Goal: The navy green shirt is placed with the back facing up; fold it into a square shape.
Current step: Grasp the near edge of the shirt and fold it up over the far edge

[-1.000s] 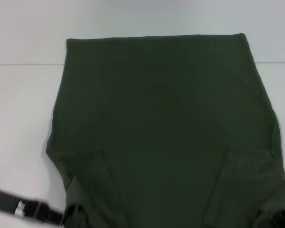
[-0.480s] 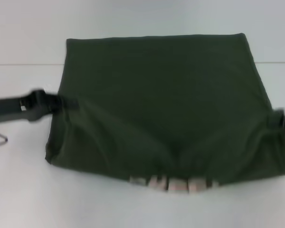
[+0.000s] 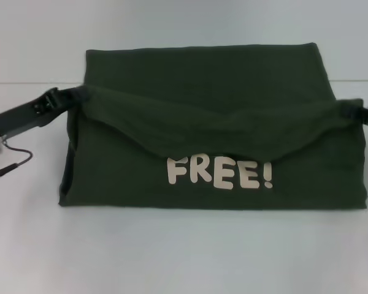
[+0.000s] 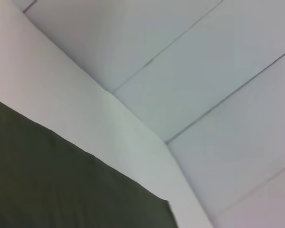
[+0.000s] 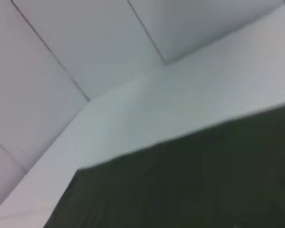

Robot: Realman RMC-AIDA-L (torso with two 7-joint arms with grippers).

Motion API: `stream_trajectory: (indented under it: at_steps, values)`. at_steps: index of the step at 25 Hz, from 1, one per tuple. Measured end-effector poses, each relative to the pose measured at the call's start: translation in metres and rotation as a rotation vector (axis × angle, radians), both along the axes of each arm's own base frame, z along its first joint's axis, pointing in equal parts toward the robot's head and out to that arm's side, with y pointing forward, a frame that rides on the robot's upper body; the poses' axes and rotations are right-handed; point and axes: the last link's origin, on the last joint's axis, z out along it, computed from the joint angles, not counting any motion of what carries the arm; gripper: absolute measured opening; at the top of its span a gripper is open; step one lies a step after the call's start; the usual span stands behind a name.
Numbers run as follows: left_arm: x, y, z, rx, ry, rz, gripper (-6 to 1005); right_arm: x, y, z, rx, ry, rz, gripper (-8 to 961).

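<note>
Olive-green fabric, half folded on the white tabletop (image 3: pixel 172 257).
Nearest, the navy green shirt (image 3: pixel 208 184) shows pale lettering "FREE!" (image 3: pixel 219 173) on its turned-over flap. Farther back, the left gripper (image 3: pixel 73 98) and right gripper (image 3: pixel 356 110) each pinch a lifted corner, the edge sagging between them, above the flat layer behind.
</note>
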Motion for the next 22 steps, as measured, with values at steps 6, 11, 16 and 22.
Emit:
stream_trajectory:
  at_steps: [6, 11, 16, 22]
  values:
    - [-0.001, 0.012, -0.009, 0.059, 0.071, 0.028, 41, -0.013, 0.021, -0.016, 0.114, -0.084, 0.040, 61]
    - [0.004, 0.022, -0.018, 0.091, 0.141, 0.028, 48, -0.013, 0.036, -0.027, 0.142, -0.194, 0.019, 61]
    - [0.005, 0.031, -0.030, 0.114, 0.214, 0.061, 55, -0.010, 0.043, -0.039, 0.172, -0.274, -0.005, 61]
    - [0.008, 0.035, -0.047, 0.119, 0.280, 0.076, 64, -0.006, 0.044, -0.045, 0.194, -0.293, -0.033, 61]
